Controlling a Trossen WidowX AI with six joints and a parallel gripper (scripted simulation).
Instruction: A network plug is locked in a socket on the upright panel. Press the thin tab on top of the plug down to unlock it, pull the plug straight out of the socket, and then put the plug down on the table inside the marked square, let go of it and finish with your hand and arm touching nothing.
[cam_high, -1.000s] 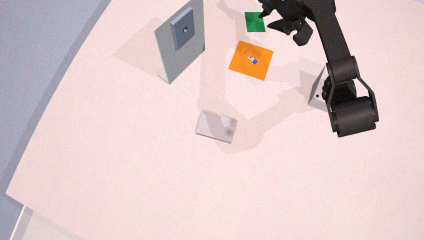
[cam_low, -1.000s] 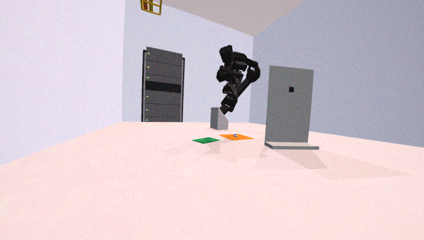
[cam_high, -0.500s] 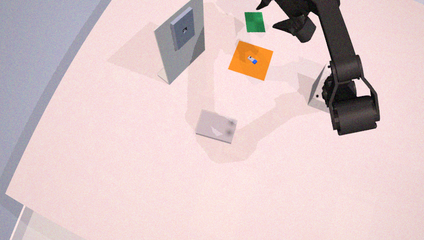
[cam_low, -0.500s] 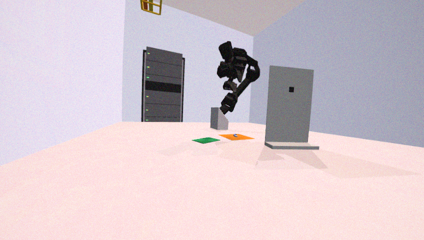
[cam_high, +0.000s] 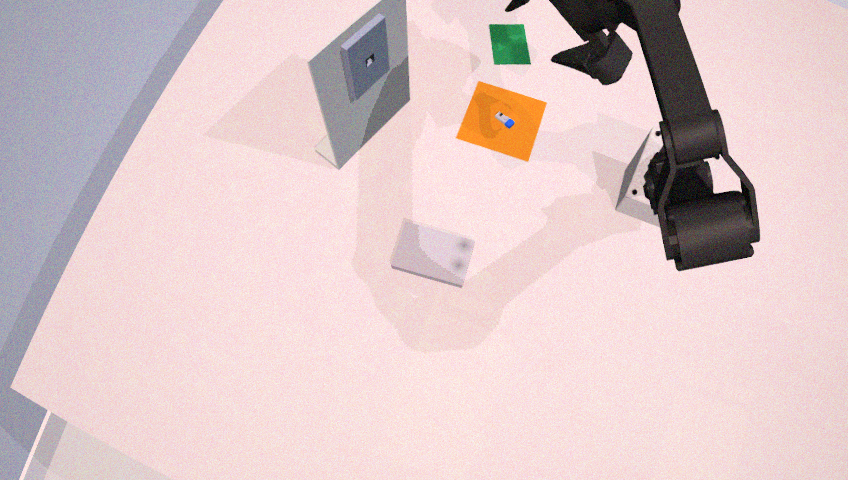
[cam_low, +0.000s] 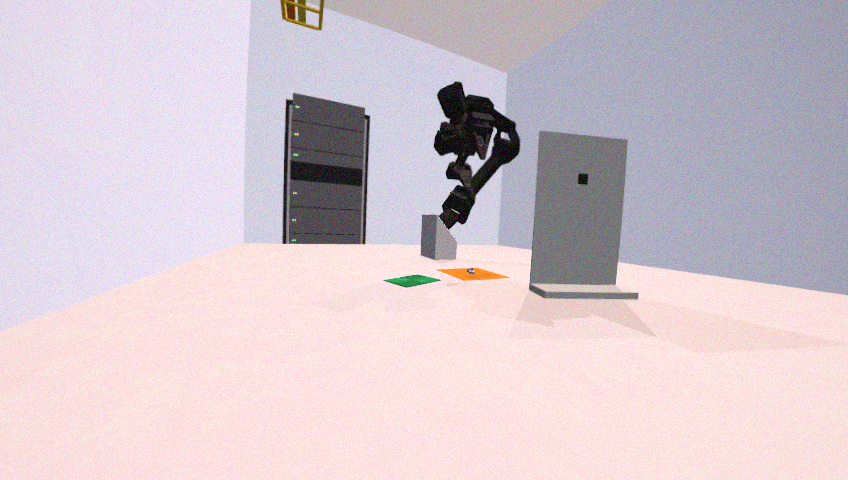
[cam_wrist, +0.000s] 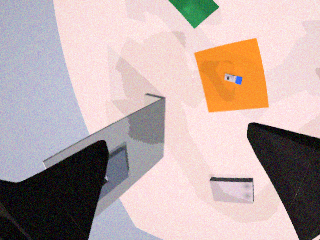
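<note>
The small plug (cam_high: 504, 121) (cam_low: 470, 271) (cam_wrist: 233, 79), whitish with a blue end, lies inside the orange square (cam_high: 529, 145) (cam_low: 495, 275) (cam_wrist: 210, 102), clear of its edges. The upright grey panel (cam_high: 324, 83) (cam_low: 571, 237) (cam_wrist: 145, 127) carries a blue-grey socket block (cam_high: 357, 80) (cam_wrist: 119, 162) whose opening holds no plug. My gripper (cam_high: 530, 33) (cam_wrist: 179, 139) is wide open and empty, high above the table and apart from the plug. In the wrist view the left finger covers part of the panel and socket block. The tab cannot be made out at this size.
A green square (cam_high: 509, 44) (cam_low: 411, 280) (cam_wrist: 195, 11) lies beside the orange one. A flat pale box (cam_high: 431, 252) (cam_wrist: 232, 192) with two grey spots lies on the table near the panel. The arm's grey base block (cam_low: 439, 240) stands beyond the squares in the exterior view.
</note>
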